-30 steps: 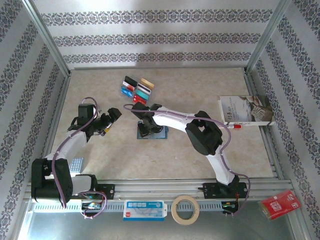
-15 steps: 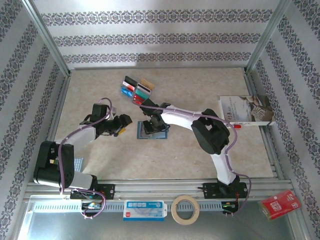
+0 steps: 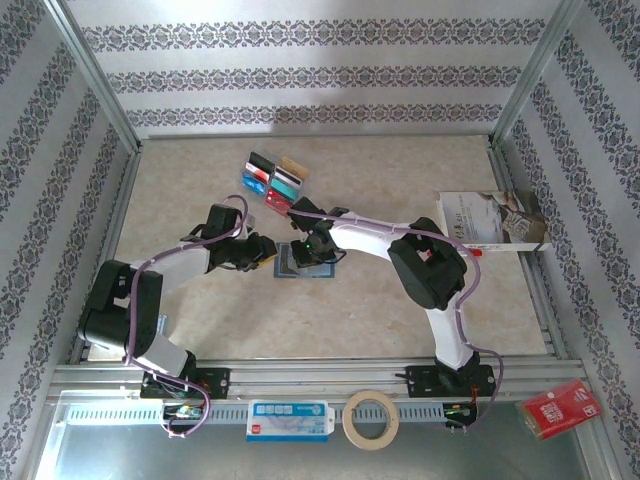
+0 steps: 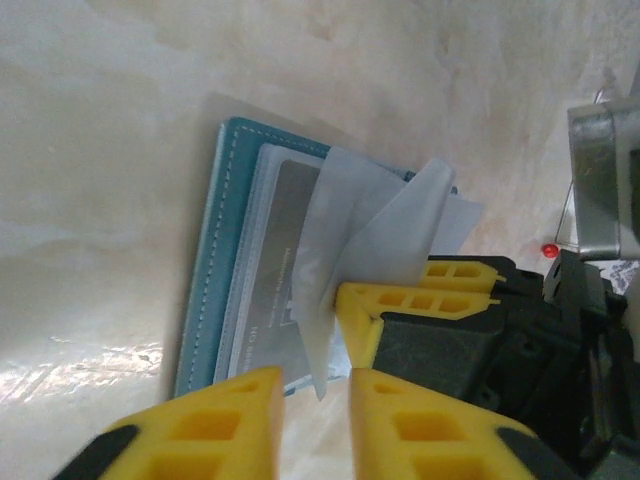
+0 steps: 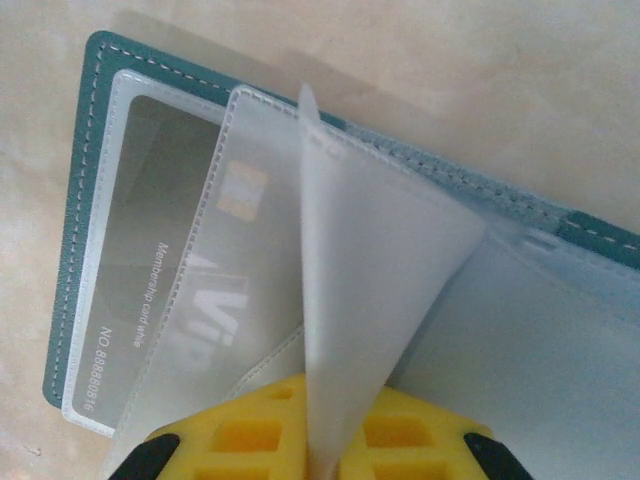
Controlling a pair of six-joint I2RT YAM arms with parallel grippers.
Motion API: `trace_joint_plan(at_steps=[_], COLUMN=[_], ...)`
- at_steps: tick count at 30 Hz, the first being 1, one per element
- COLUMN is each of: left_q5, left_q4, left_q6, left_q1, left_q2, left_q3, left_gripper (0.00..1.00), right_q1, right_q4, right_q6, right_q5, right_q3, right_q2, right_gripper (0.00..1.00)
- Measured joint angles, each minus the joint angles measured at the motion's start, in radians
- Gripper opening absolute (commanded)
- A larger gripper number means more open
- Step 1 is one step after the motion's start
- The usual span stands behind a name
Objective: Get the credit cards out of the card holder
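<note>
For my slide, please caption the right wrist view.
Yellow jaws pinch a clear sleeve of the open teal card holder.

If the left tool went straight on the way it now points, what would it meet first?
Most likely the raised clear sleeve of the card holder, whose lower corner hangs between the left tool's fingertips; depth is unclear.

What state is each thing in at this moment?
Card holder: open, flat on the table.
Clear sleeve: lifted upright off the holder.
Grey card: inside a sleeve pocket.
Loose cards: out, grouped at the far side.
Right gripper: shut on the clear sleeve.
Left gripper: nearly closed at a sleeve corner; grip unclear.
Booklet: lying flat, untouched.
</note>
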Motion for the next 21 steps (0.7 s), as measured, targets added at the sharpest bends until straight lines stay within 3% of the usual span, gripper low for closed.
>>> trace_joint_plan(at_steps=[21], left_q5=[0.051], left_q4=[0.128], left_q6=[-0.067], left_q1=[-0.071], left_q2=[0.137], left_q3=[0.0], left_gripper=[0.2], right_q1=[-0.019], right_q4=[0.057], right_q6=[0.031], right_q5=[-0.061], right_q3=[-0.037], right_q2=[-0.013], right_gripper=[0.12])
